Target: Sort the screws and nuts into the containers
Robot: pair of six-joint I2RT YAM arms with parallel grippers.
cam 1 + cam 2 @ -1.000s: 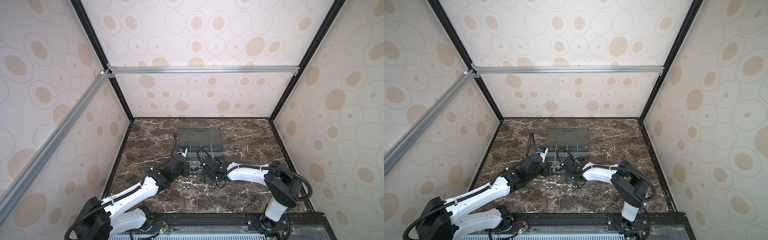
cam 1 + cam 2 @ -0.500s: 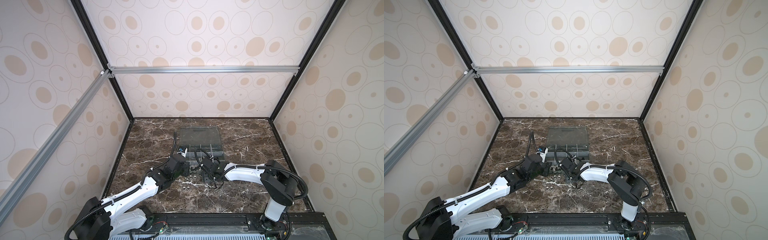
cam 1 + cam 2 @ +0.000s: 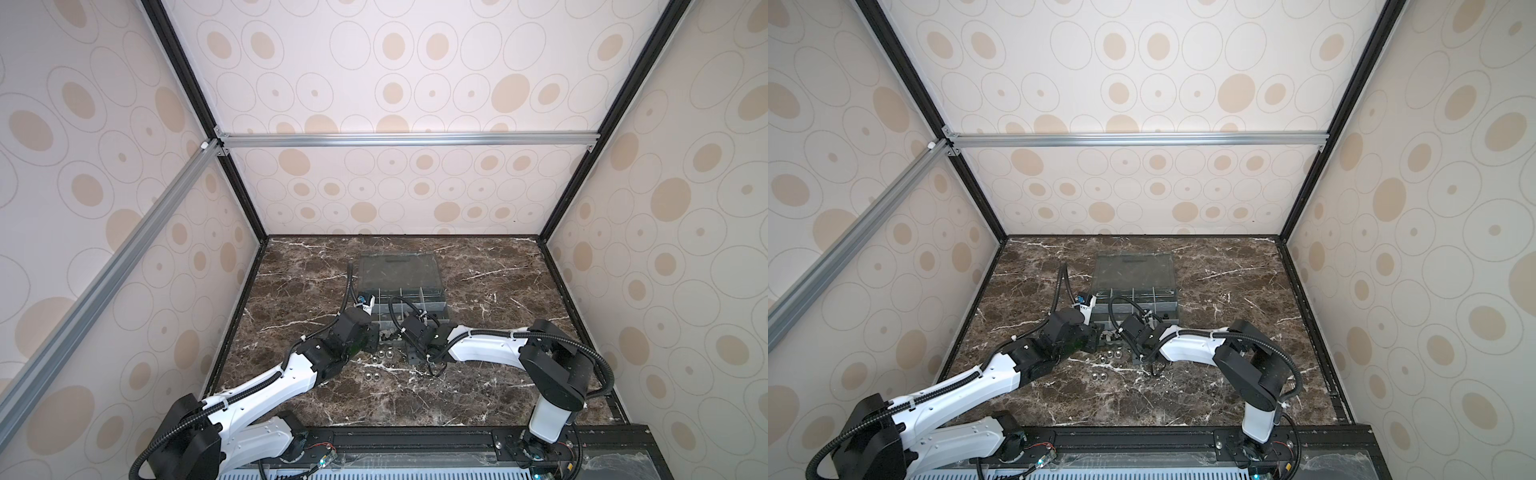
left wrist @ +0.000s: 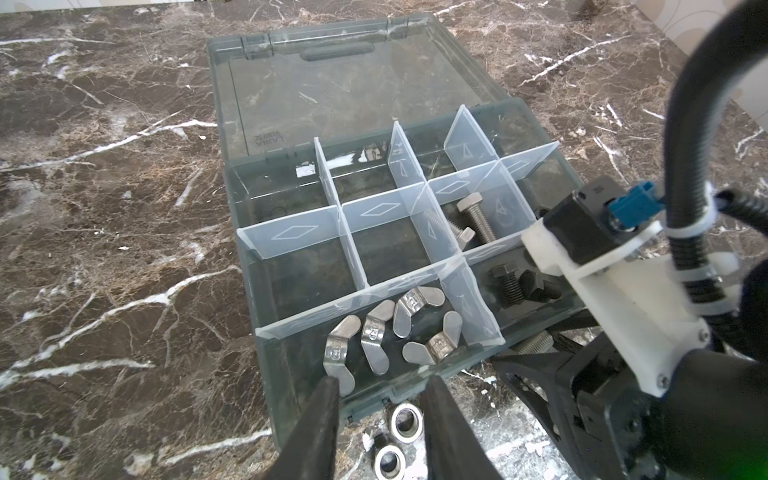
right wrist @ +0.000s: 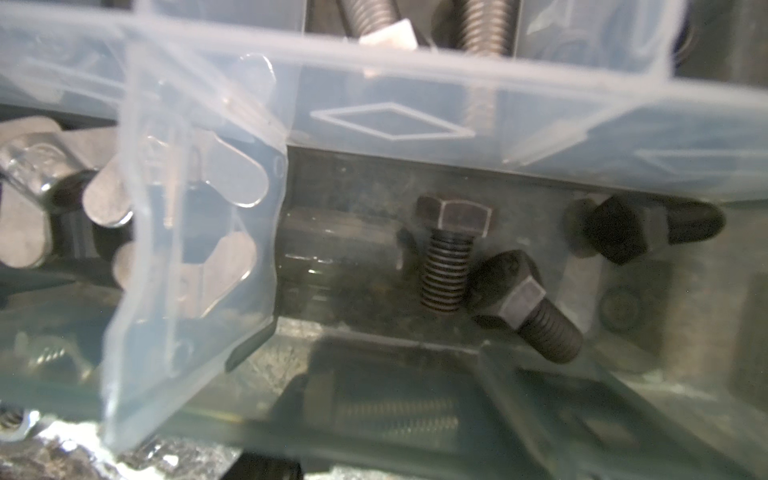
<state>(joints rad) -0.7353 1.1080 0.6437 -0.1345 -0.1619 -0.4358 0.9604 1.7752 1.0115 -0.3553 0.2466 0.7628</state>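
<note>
On the marble table (image 3: 498,374), in both top views, the box (image 3: 443,308) lies open, with its lid (image 3: 399,270) flat behind it. A few round nuts (image 3: 384,354) lie loose on the table just before the box, so they are not yet sorted. The left gripper (image 3: 374,338) and the right gripper (image 3: 409,353) are both at the front wall of the box, near each other.

From the left wrist view, a good part seems done. The wing nuts (image 4: 395,332) lie in one front compartment, the black screws (image 4: 511,286) in the one beside it, and the silver screws (image 4: 473,220) in the middle row. The other compartments (image 4: 386,249) look empty. The left jaws stand a little apart and hold nothing; the loose nuts lie on the table below them. One more silver screw (image 4: 536,343) lies outside the box, just beside the right gripper's fingers.

From the right wrist view, which is blurred, the black screws and wing nuts show again, apart by a divider (image 5: 187,249). Low down, a threaded screw shows dimly. Whether the right jaws grip it, or how wide they stand, cannot be told.
</note>
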